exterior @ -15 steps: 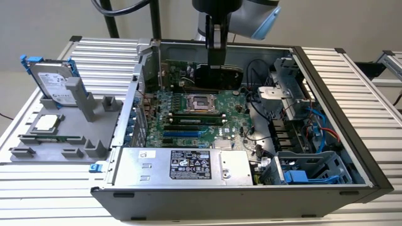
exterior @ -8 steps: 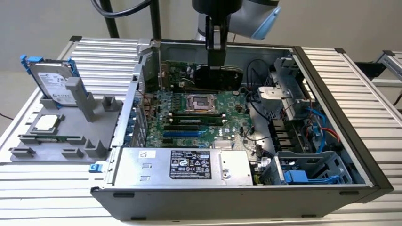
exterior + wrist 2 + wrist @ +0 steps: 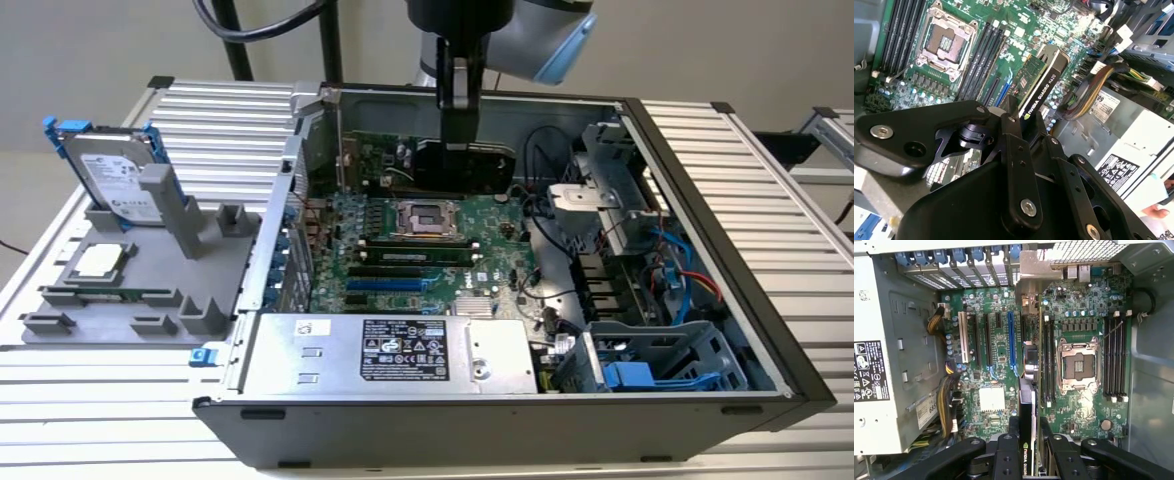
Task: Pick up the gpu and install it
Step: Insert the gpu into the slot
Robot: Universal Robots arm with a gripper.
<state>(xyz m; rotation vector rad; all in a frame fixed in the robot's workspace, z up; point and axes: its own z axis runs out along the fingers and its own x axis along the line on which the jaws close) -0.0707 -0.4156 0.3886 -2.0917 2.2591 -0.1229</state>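
My gripper (image 3: pixel 457 135) is shut on the gpu (image 3: pixel 462 166) and hangs inside the open computer case (image 3: pixel 694 170), over the far part of the motherboard (image 3: pixel 400 265). The gpu's black shroud faces the exterior camera. In the second wrist view the gpu (image 3: pixel 1042 82) stands on edge above the board, green board on one face and black shroud on the other, with the gripper (image 3: pixel 1023 120) clamping its upper edge. In the first wrist view the gpu (image 3: pixel 1030 375) appears edge-on between the blue slot (image 3: pixel 1012 340) and the memory slots (image 3: pixel 1048 360), its silver bracket (image 3: pixel 1040 266) toward the case's rear wall.
An open processor socket (image 3: pixel 433 216) sits mid-board. The power supply (image 3: pixel 387 350) fills the near side of the case, with a drive cage (image 3: pixel 654 362) and cables (image 3: pixel 681 275) on the exterior view's right. A grey fixture (image 3: pixel 114 300) outside the case holds a hard drive (image 3: pixel 114 175).
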